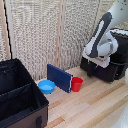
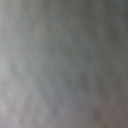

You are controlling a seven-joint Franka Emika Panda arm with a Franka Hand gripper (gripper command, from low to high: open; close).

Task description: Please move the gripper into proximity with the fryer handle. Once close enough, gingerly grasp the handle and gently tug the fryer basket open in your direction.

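I judge that I am past the grasp stage: the gripper (image 1: 94,70) sits low against the front of the black fryer at the exterior view's right edge, right where the fryer handle should stick out. I cannot pick the handle out from the dark front face, since the white arm (image 1: 101,37) and its wrist block cover that spot. The fryer basket (image 1: 102,71), the lower front of the box, shows as a dark mass just behind the wrist, and I see no gap that would tell me it has begun to slide.

Whether the fingers stand apart or are closed on the handle, I cannot tell; they are too small and dark against the fryer. The wrist view gives only a grey blur (probably a surface pressed very close to the lens), so it settles nothing.

If the handle is between the fingers, the next move is to open them and let it go.
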